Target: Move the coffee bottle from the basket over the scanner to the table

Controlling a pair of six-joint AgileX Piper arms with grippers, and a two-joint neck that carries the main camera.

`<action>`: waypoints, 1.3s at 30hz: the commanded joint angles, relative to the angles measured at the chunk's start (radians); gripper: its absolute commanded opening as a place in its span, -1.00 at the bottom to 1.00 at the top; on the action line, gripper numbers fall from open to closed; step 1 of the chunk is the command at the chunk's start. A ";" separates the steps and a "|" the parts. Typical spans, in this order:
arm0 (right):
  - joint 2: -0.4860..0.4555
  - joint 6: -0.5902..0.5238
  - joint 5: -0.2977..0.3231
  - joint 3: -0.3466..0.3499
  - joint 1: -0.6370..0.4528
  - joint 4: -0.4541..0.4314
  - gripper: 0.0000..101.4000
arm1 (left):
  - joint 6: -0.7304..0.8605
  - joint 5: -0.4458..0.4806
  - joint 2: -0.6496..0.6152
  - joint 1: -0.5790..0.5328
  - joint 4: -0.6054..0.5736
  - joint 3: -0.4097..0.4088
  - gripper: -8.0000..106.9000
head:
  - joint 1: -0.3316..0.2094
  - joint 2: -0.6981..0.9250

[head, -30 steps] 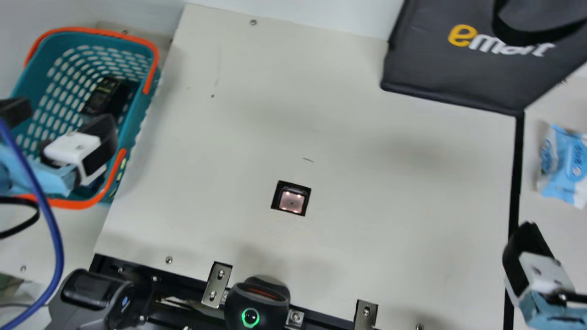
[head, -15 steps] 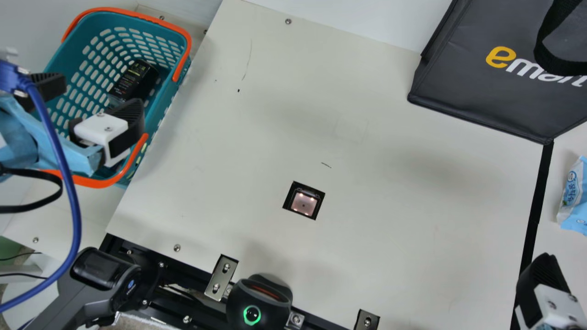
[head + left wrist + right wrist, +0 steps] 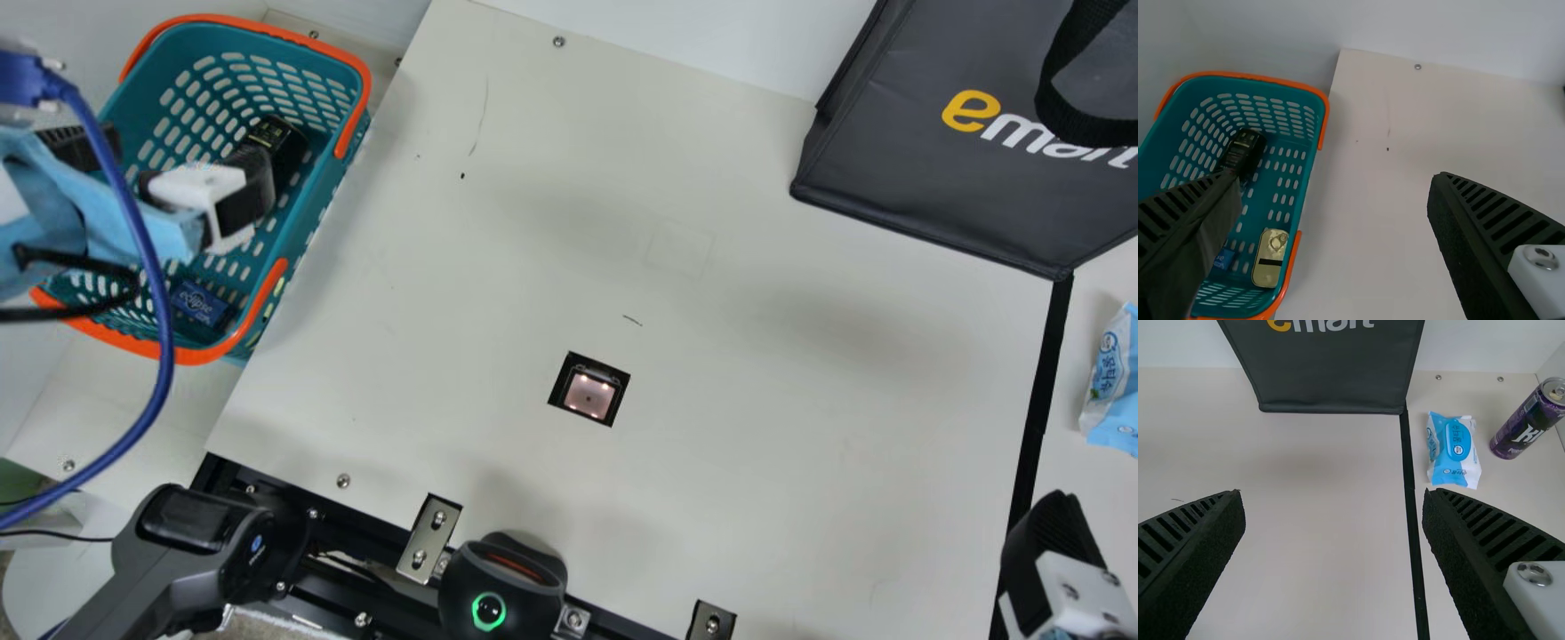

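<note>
Over the left edge of the cream table (image 3: 756, 356), a teal, perforated plastic basket (image 3: 307, 240) with orange handles sits beneath the robot's left gripper (image 3: 187, 153), whose two black ribbed fingers stand wide apart with nothing between them. The coffee bottle (image 3: 284, 142), dark with yellow-green print near one end, lies slanted inside, toward the basket's far right corner. One finger overlaps part of it from the neck camera's angle; whether they touch cannot be told. In the left wrist view, a small blue item (image 3: 1223, 259) and a flat, gold-toned case (image 3: 1265, 270) with rounded corners lie toward the basket's near edge, the case beside its right wall.

Between the table's middle and its near edge, the square scanner (image 3: 589, 396) glows pink in its black frame. A rounded black device (image 3: 489, 610) with a green light ring sits at the near edge. Dark grey, with a black loop handle, a shopping bag (image 3: 933, 187) stands by the far right corner. Beyond the table's black strip (image 3: 1040, 382) are a blue-and-white soft packet (image 3: 1453, 450) and a purple can (image 3: 1525, 427). Near the table's near right corner, the right gripper (image 3: 1053, 542) is open and empty.
</note>
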 commanded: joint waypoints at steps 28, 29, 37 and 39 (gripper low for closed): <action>0.000 0.000 0.000 0.000 0.000 0.000 0.87 | 0.522 -0.153 0.428 0.602 -0.212 -0.045 0.71 | -0.030 0.002; 0.000 0.000 0.000 0.000 0.000 0.000 0.87 | 0.539 -0.164 0.445 0.603 -0.211 -0.041 0.71 | -0.030 0.002; 0.000 0.000 -0.001 0.000 0.000 0.000 0.87 | 0.663 -0.274 0.589 0.585 -0.201 -0.005 0.71 | -0.030 0.002; 0.000 0.000 -0.001 0.000 0.000 0.000 0.87 | 0.689 -0.301 0.627 0.579 -0.199 0.001 0.71 | -0.030 0.002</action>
